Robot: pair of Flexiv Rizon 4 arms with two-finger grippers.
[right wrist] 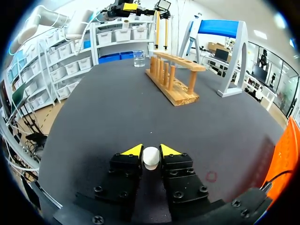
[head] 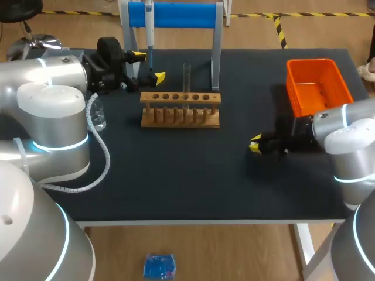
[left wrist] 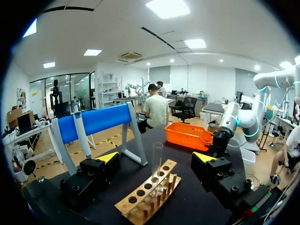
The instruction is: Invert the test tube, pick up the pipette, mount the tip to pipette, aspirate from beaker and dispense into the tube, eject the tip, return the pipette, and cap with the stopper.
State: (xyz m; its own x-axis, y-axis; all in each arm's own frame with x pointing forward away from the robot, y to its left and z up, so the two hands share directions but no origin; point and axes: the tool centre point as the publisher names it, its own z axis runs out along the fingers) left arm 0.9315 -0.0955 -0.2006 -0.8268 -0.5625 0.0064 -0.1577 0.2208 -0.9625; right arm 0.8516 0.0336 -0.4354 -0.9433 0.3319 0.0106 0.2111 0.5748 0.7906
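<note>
A clear test tube [head: 187, 79] stands upright in the wooden rack [head: 180, 109] at the table's middle back. The pipette [head: 149, 32] hangs on the blue-topped stand [head: 173, 14] behind the rack. My left gripper [head: 148, 66] hovers open just left of the rack, next to the pipette; in its wrist view the tube [left wrist: 156, 161] rises ahead between the wide-apart fingers [left wrist: 108, 157]. My right gripper [head: 255, 144] is low on the mat at the right. Its fingers press both sides of a small white stopper [right wrist: 151, 158]. A glass beaker [head: 98, 115] stands far left.
An orange bin [head: 316, 85] sits at the back right, close behind my right arm. The stand's grey legs [head: 215, 55] flank the rack's back. Dark mat stretches between the rack and the front edge.
</note>
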